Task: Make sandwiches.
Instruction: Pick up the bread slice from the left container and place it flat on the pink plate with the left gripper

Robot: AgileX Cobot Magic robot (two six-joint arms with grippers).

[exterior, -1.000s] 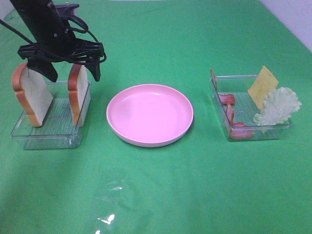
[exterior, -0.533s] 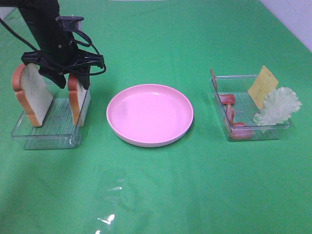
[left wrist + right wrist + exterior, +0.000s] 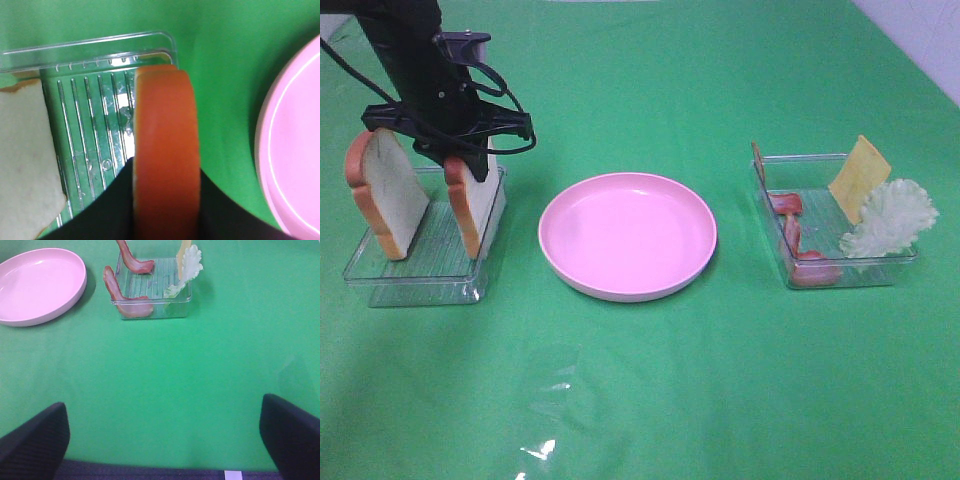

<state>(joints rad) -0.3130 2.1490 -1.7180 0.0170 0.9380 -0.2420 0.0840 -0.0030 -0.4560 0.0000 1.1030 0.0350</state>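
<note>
Left claw (image 3: 460, 165): closed on one upright bread slice (image 3: 466, 205)
Slice place: in the clear tray (image 3: 415, 285), at the wall nearest the pink plate (image 3: 627, 236)
Nearer arm: left
Right claw (image 3: 162, 437): wide, empty

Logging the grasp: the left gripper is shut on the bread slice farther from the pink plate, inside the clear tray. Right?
No: the left gripper is shut on the bread slice nearer the pink plate, inside the clear tray. The exterior high view shows it.

Bare cloth (image 3: 650, 380) flanks the pink plate (image 3: 627, 235); two upright bread slices crowd the left tray (image 3: 415, 285).
</note>
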